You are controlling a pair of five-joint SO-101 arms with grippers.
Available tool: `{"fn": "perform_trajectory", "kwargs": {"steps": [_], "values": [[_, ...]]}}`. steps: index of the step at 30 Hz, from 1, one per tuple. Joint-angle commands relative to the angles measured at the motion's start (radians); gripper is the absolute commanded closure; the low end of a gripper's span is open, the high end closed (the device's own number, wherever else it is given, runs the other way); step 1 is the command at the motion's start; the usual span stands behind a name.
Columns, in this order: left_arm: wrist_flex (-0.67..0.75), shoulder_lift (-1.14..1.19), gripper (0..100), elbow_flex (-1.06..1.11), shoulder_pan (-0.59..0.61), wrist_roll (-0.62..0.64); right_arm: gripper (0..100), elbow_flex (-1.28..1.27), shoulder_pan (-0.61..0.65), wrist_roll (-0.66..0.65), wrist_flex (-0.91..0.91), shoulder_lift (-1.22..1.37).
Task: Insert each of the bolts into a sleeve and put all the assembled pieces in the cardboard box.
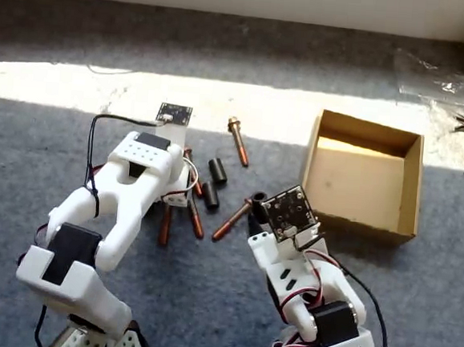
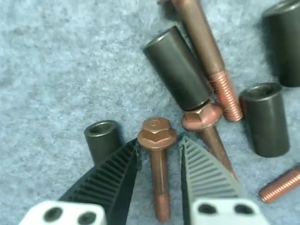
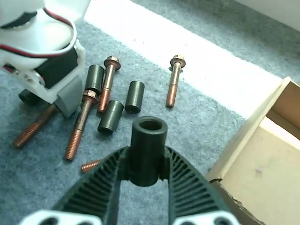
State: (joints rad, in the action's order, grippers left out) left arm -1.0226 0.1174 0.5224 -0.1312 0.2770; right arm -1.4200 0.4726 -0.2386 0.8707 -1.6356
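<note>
Right gripper clamps sleeve (upright); left gripper spread astride bolt, seemingly not touching.

Shells: white plastic on left arm and right arm.
Servos: black blocks.
Cables: red, white and black strands behind the right end effector.
Fingers: black, ribbed; white holed bases behind.

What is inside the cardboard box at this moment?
The cardboard box shows only its bare floor, partly sunlit, with nothing lying on it. The strip of floor right behind the near wall is covered by that wall, so I cannot see it.
</note>
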Motion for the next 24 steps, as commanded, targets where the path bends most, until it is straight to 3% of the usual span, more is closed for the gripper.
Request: {"fn": "perform_trajectory", "kwargs": {"steps": [1, 11, 17, 24], "values": [[-0.002, 0.005, 92, -0.038, 0.01, 0.035, 99.4, 0.013, -0.008, 0.005, -0.025, -0.018], [0.002, 0.002, 97, -0.039, 0.007, 0.025, 99.4, 0.004, 0.022, 0.012, -0.027, -0.018], [-0.02, -0.001, 98, -0.059, -0.041, -0.124, 99.4, -0.056, 0.076, 0.009, -0.084, -0.018], [-0.199, -0.002, 100, -0.18, -0.042, -0.25, 99.4, -0.163, 0.077, 0.009, -0.262, -0.018]]}}
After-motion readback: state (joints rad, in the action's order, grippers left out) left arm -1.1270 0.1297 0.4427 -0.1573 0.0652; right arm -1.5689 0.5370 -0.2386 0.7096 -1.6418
